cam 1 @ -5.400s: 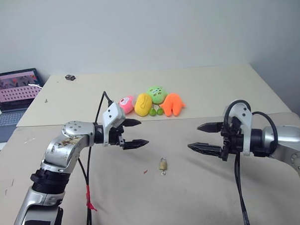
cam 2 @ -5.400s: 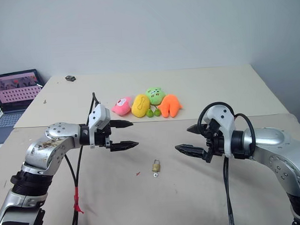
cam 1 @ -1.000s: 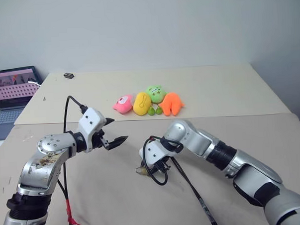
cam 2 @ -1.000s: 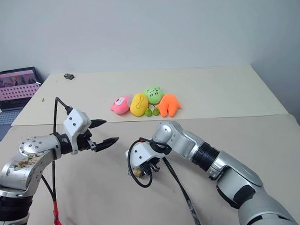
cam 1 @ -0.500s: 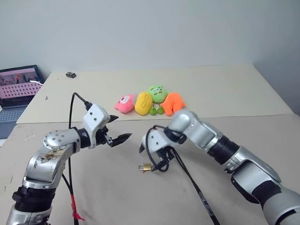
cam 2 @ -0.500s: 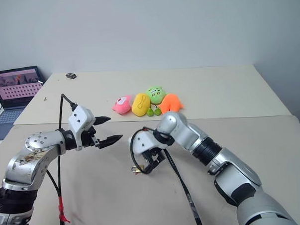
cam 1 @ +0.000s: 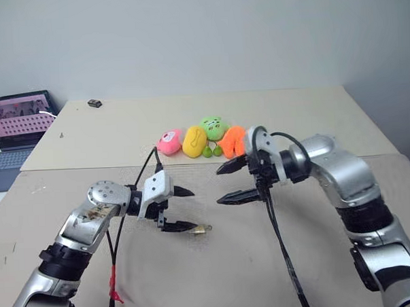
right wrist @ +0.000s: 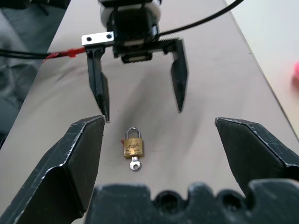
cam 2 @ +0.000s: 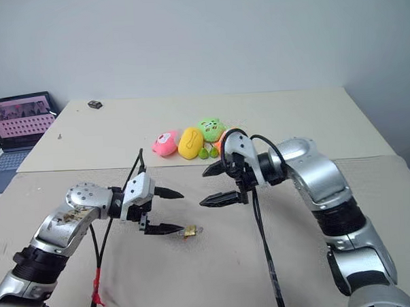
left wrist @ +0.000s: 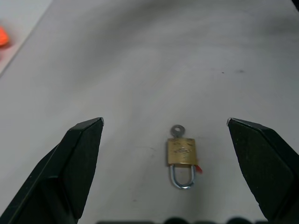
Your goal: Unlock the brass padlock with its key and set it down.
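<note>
A: State of the left gripper (cam 1: pixel 181 209)?
B: Jaws spread wide, empty, low over the table (cam 1: pixel 217 275).
A: Location of the brass padlock (left wrist: pixel 181 152)?
B: Flat on the table, just beyond the left fingertips. The key (left wrist: pixel 177 131) sits in its base; the blade is hidden.
A: The right gripper (cam 1: pixel 231 181)?
B: Spread wide, empty, raised above the padlock.

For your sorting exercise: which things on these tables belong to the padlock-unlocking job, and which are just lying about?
Part of the job:
brass padlock
key, in its keyhole
left gripper, open beside it
right gripper, open above

Lying about:
plush toys
green balls
laptop
small dark object
</note>
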Controlling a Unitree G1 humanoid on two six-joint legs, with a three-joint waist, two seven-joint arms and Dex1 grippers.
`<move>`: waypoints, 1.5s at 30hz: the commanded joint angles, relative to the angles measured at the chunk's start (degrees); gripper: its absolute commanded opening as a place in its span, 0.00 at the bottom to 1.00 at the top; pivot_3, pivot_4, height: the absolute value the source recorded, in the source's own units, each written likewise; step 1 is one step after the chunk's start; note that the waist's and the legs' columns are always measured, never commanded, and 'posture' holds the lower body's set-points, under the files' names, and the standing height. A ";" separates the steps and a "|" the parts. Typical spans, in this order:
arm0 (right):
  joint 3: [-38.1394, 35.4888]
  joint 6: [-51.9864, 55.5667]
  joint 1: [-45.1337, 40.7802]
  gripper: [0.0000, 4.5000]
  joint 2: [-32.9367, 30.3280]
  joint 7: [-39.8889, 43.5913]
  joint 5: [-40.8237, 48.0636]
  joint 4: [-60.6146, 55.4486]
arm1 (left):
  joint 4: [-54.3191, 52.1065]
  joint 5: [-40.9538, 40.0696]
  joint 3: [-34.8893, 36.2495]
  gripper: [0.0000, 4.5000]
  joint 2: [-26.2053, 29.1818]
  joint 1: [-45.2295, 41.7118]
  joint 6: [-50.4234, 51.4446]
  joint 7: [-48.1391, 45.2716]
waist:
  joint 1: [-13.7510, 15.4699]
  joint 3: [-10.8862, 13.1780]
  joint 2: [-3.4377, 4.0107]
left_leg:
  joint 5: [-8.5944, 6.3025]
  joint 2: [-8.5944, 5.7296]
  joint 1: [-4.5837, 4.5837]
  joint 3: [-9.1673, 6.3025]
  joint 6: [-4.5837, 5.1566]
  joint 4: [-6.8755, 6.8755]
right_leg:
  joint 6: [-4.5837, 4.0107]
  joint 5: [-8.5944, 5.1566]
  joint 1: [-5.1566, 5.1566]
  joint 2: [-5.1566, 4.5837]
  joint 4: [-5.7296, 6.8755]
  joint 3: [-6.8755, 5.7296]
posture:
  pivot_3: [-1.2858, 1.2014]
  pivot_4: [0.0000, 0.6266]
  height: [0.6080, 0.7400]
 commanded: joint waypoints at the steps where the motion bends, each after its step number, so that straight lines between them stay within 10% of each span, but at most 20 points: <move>1: -3.81 2.24 1.21 0.99 -0.42 -4.22 2.63 -3.86 | 1.71 2.35 -2.45 1.00 0.16 -0.01 -4.39 -3.21 | -0.08 0.01 -0.01 | 0.00 -0.01 0.02 0.01 0.01 0.00 | 0.00 0.00 0.04 -0.01 -0.03 0.01 | 0.52 0.24 0.25; 30: -3.99 -1.54 -0.52 0.99 -2.37 -11.47 2.78 -0.29 | 11.83 9.40 -7.05 1.00 -5.96 -2.98 -11.00 -5.14 | 0.47 0.03 0.01 | -0.15 -0.10 0.17 -0.03 0.29 -0.01 | 0.01 -0.01 0.38 -0.04 -0.47 0.10 | 0.52 0.24 0.25; 40: -3.61 -1.10 -1.31 1.00 -2.91 -12.50 2.55 -0.11 | 16.70 14.59 -8.54 0.25 -5.30 -3.98 -13.69 -4.53 | 0.29 0.02 0.03 | -0.16 -0.09 0.20 -0.02 0.31 -0.05 | 0.01 -0.01 0.39 -0.02 -0.47 0.09 | 0.52 0.24 0.25; 45: -3.54 -0.06 -1.48 1.00 -3.90 -13.05 2.86 -1.39 | 18.90 15.66 -8.11 0.18 -7.34 -4.97 -14.80 -1.82 | 0.39 -0.01 0.08 | -0.16 -0.07 0.22 -0.02 0.31 -0.04 | 0.01 -0.01 0.40 -0.02 -0.44 0.09 | 0.52 0.24 0.25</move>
